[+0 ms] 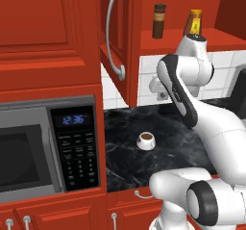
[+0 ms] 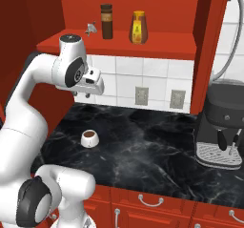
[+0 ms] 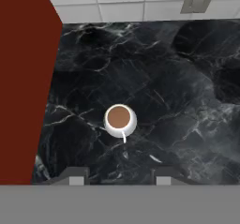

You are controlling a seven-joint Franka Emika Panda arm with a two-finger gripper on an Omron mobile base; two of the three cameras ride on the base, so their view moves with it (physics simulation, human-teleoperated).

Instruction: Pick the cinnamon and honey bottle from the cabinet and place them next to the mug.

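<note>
While the arm half-hides the honey bottle (image 1: 194, 23), the end effector (image 3: 117, 177) hangs open — empty.

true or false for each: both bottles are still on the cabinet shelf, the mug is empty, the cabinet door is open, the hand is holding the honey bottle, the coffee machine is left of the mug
1. The dark brown cylindrical cinnamon bottle and the amber-orange honey bottle stand on the red cabinet shelf. True.
2. The small white mug is empty. False: brown liquid shows inside.
3. The cabinet door is open. True.
4. The hand holds the honey bottle. False: nothing sits between its fingers.
5. The dark coffee machine stands left of the mug. False: it is to the right.
</note>
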